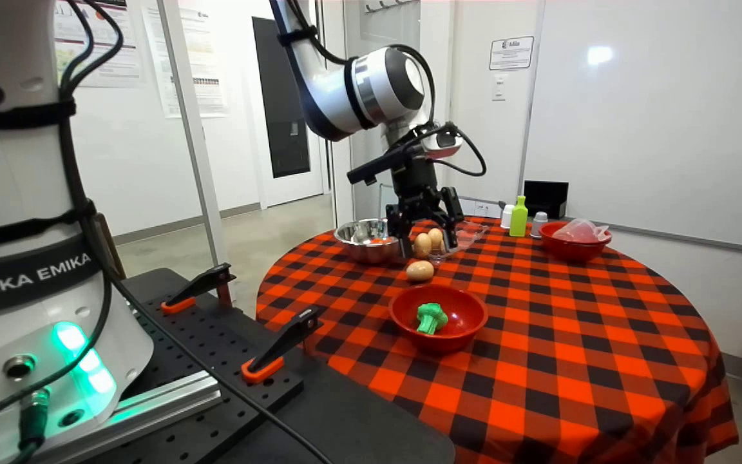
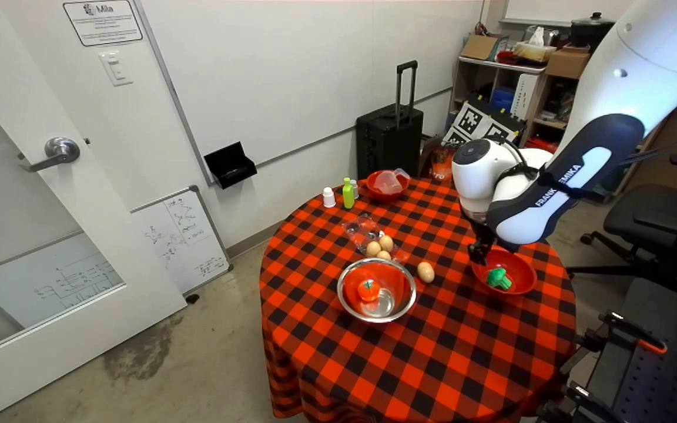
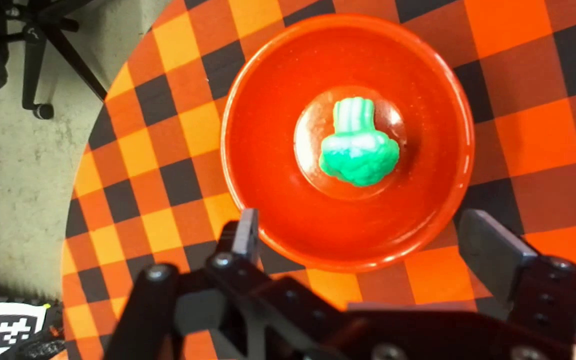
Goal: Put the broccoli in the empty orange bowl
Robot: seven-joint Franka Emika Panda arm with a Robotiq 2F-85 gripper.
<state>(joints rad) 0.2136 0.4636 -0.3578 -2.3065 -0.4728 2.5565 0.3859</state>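
Note:
The broccoli [image 1: 432, 318] is a bright green lumpy toy. It lies inside the red-orange bowl [image 1: 403, 317] on the checked tablecloth, as both exterior views show. In the wrist view the broccoli [image 3: 358, 145] rests on the bottom of the bowl [image 3: 268, 80], its stem away from the fingers. The broccoli [image 2: 498, 278] and the bowl [image 2: 526, 286] also show in an exterior view. My gripper [image 1: 429, 248] is open and empty, in the air above the table. In the wrist view its fingers [image 3: 360, 220] are wide apart and overlap the bowl's near edge, with the broccoli beyond them.
A silver metal bowl [image 2: 347, 302] holds a red tomato [image 2: 368, 289]. A single egg [image 2: 425, 272] lies between the two bowls. More eggs [image 2: 386, 242] sit by a clear plastic carton [image 2: 362, 228]. A yellow-green bottle [image 1: 519, 218] and another red bowl [image 1: 574, 250] with clear plastic stand farther off.

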